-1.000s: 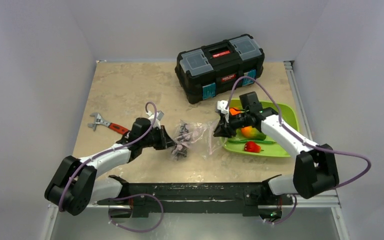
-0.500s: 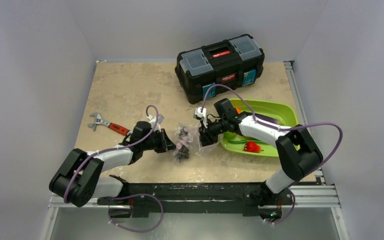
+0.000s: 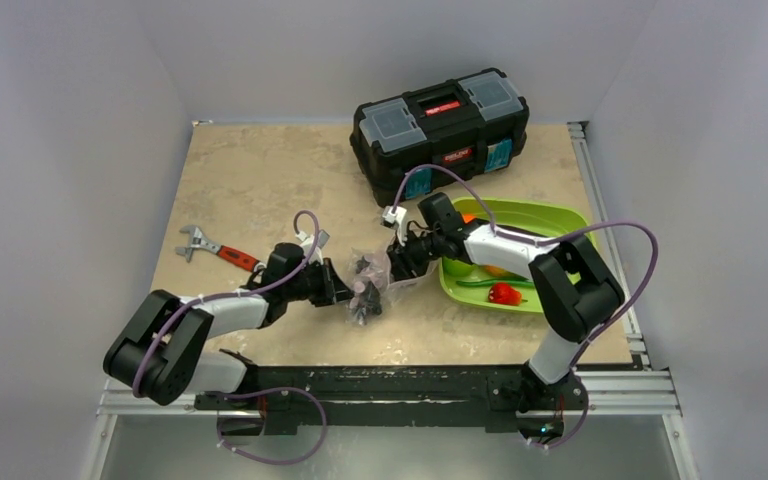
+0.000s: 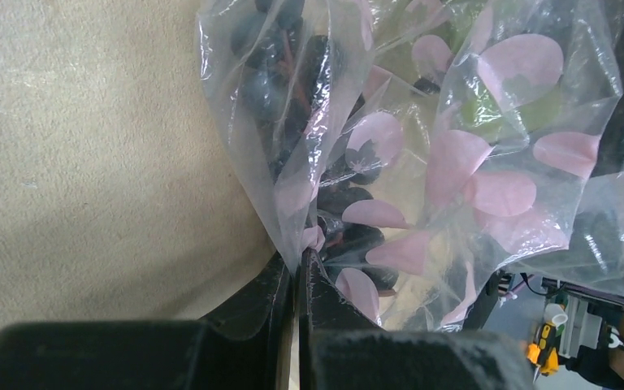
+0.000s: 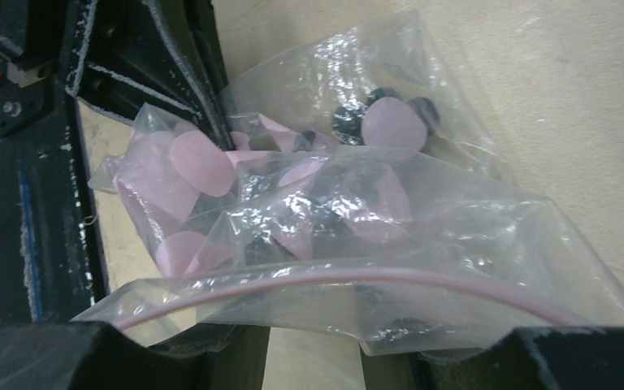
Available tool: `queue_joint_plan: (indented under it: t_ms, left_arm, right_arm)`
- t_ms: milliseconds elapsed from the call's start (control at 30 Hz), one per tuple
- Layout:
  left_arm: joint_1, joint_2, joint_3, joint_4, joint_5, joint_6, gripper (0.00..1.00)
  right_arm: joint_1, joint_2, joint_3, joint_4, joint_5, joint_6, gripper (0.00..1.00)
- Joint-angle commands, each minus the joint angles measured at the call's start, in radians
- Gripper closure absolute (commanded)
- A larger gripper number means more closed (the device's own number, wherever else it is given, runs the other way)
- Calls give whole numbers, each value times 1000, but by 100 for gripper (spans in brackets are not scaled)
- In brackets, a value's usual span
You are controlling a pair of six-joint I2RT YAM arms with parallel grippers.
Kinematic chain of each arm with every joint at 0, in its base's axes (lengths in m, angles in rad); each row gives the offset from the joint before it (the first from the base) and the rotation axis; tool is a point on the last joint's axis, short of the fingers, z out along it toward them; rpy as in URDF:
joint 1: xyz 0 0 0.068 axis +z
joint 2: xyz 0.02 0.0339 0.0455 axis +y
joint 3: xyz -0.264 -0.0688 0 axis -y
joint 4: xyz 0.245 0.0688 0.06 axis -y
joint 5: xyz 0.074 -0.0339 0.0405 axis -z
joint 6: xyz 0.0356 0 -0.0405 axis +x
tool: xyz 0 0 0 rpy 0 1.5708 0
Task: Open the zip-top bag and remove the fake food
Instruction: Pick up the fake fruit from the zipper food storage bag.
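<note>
A beige table point(image 3: 250, 180) carries a black toolbox point(image 3: 440, 130) at its far edge, with a lime-green tray point(image 3: 560, 222) to its right front. The zip-top bag point(image 3: 375, 275), clear plastic dotted with pink circles, lies crumpled near the table's middle, just left of the tray and between the two arms. A red-handled wrench point(image 3: 215, 250) lies well apart to the left. The left tool point(image 4: 296, 272) is clenched on a fold of the bag's plastic at its left side. The right tool point(image 3: 400, 262) meets the bag from the right with its jaws parted, the pink zip strip point(image 5: 374, 280) running across the gap between them. Dark purple grapes point(image 4: 272, 73) sit inside the bag, and a red pepper point(image 3: 505, 294) rests in the tray.
</note>
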State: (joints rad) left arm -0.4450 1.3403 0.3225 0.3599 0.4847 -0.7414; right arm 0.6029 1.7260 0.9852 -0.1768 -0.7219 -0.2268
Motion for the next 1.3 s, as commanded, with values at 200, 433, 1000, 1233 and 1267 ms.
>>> queue_joint_plan:
  t_ms: [200, 433, 1000, 1233, 1267]
  left_arm:
    - [6, 21, -4, 27, -16, 33, 100]
    - [7, 53, 0, 58, 8, 30, 100]
    - [6, 116, 3, 132, 34, 11, 100]
    - [6, 134, -2, 147, 43, 10, 100]
    - [6, 135, 0, 150, 44, 10, 100]
  right_arm:
    - [-57, -159, -47, 149, 266, 47, 66]
    - [-2, -49, -13, 129, 285, 44, 82]
    - [93, 63, 49, 20, -35, -13, 74]
    - [90, 40, 36, 76, -5, 68, 46]
    - [88, 36, 34, 81, -8, 77, 43]
